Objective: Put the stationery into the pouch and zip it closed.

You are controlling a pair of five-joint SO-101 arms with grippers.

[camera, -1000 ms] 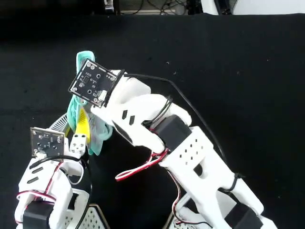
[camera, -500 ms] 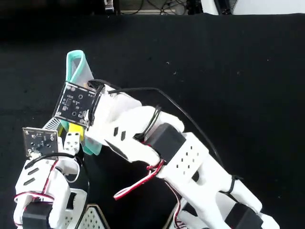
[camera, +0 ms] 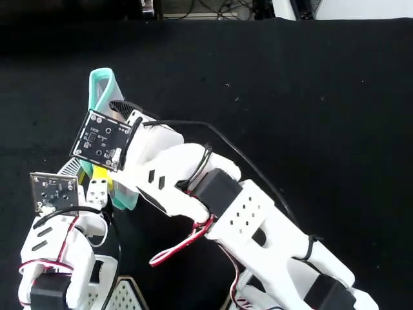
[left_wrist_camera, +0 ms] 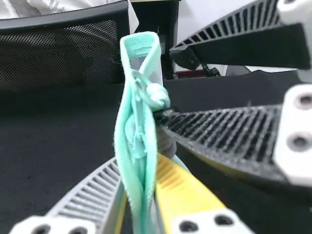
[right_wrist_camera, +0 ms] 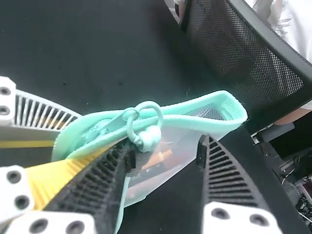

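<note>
The mint-edged, clear-sided pouch [left_wrist_camera: 139,146] (something orange inside) stood on edge over the black table [camera: 290,97], pinched by the left hand [left_wrist_camera: 139,168]. The right hand [right_wrist_camera: 165,146] straddled it, spread, one tip beside the ring pull [right_wrist_camera: 148,138].

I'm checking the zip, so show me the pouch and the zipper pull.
pouch [right_wrist_camera: 222,105], right wrist view, on its mint fabric rim.
zipper pull [right_wrist_camera: 148,138], right wrist view, on the bead at the ring.

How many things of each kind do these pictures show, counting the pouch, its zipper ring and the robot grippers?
Mint-green fabric pouch with clear sides: 1
Mint-green zipper pull ring: 1
Robot grippers: 2, left gripper and right gripper
Total: 4
</note>
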